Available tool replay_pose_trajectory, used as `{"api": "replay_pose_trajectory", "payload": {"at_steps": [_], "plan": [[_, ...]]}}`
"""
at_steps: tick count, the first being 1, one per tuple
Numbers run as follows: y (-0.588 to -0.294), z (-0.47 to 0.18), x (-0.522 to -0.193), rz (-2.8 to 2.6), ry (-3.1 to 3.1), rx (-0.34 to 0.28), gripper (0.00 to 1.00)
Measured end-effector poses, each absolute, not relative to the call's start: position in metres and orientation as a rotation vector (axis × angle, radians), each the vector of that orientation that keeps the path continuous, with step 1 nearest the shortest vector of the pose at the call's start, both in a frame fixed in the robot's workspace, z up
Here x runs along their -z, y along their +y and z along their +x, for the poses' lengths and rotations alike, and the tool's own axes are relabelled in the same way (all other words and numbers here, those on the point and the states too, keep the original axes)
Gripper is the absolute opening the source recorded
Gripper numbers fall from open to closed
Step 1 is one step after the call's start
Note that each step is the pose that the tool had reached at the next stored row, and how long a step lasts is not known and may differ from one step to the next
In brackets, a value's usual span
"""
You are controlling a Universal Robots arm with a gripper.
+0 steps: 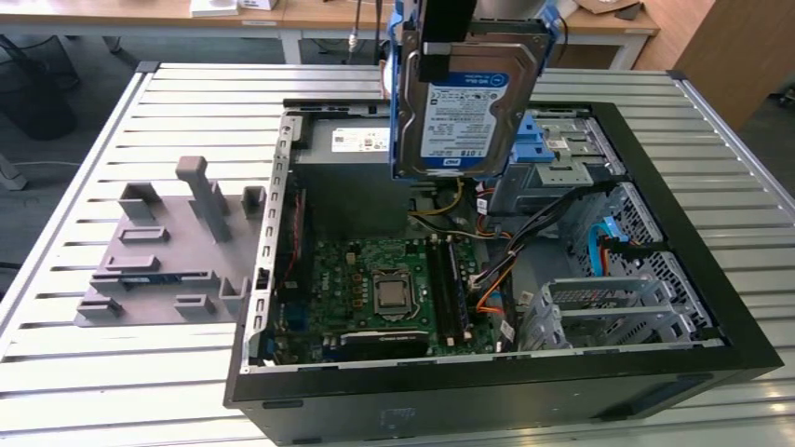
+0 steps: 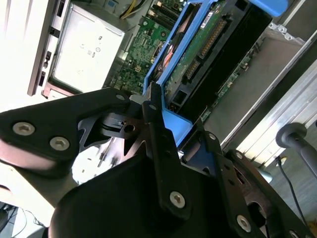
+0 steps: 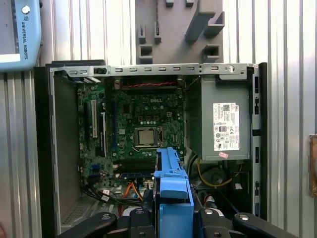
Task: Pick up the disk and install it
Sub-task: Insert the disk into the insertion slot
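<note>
In the exterior view the disk, a silver hard drive with a blue-and-white label and a blue bracket around its edges, hangs upright above the back of the open computer case. My black gripper is shut on its upper edge. In the second wrist view my gripper clamps the blue bracket, and the disk shows its green circuit side. The first wrist view has the bracket's blue edge between my fingers, over the motherboard.
The grey drive cage with blue latch sits just beside the disk, toward the exterior view's right. A power-supply box fills one corner of the case. A grey plastic fixture lies on the slatted table outside it. Cables run near the cage.
</note>
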State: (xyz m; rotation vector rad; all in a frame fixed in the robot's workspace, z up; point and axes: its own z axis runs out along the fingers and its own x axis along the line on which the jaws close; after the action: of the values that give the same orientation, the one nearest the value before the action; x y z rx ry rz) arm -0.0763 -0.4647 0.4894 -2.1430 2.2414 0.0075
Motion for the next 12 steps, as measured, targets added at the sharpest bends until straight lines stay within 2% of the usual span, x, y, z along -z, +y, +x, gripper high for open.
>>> {"api": "replay_pose_trajectory", "payload": {"at_steps": [12], "plan": [[-0.477, -0.076, -0.489, -2.140, 2.246, -0.009, 0.36]]}}
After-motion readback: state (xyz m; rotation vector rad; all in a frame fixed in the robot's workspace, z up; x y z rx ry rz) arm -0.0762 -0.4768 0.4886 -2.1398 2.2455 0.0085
